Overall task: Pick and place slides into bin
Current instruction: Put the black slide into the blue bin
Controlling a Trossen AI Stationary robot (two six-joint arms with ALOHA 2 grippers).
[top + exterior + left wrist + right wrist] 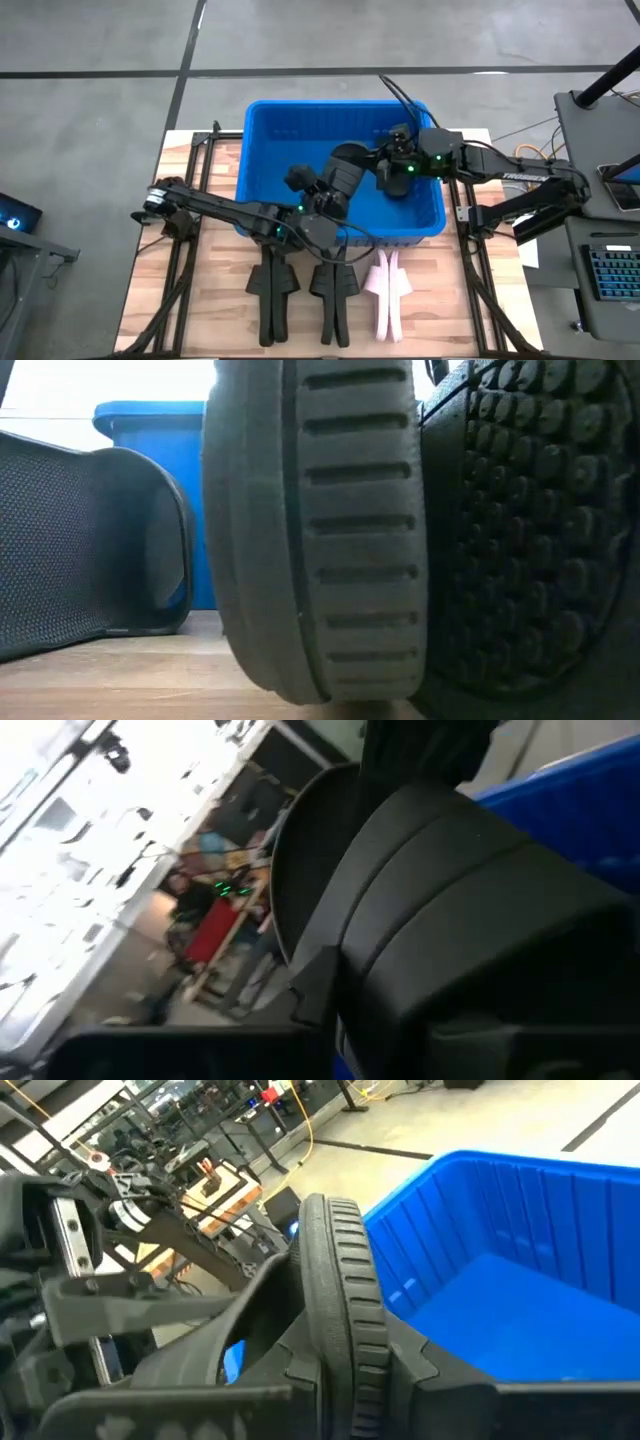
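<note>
A black slide (345,175) hangs over the blue bin (250,150), between my two grippers. My left gripper (308,203) reaches it from the near left, my right gripper (378,168) from the right, and both are shut on it. The left wrist view is filled by its broad strap (450,900). In the right wrist view its ribbed sole edge (335,1280) stands upright before the bin's inside (520,1280). Two pairs of black slides (275,290) (330,290) and a pale pink pair (385,290) lie on the table's near part. My left gripper meets the held slide at its near-left end (322,195), coming roughly level from the table's near left. The slide itself hides the place of contact, so which part the fingers have cannot be told. The slide is clear of the bin's floor. My right gripper pinches the slide's sole between its two fingers at a rounded end (345,1370), one finger on each flat face. It comes nearly level from the table's right. The slide stands on edge, lifted clear above the bin.
The bin takes up the far middle of the wooden table (200,300). In the low view a ribbed slide (320,530) stands close in front, between black slides (530,530) (80,540). A desk with a keyboard (610,270) stands to the right.
</note>
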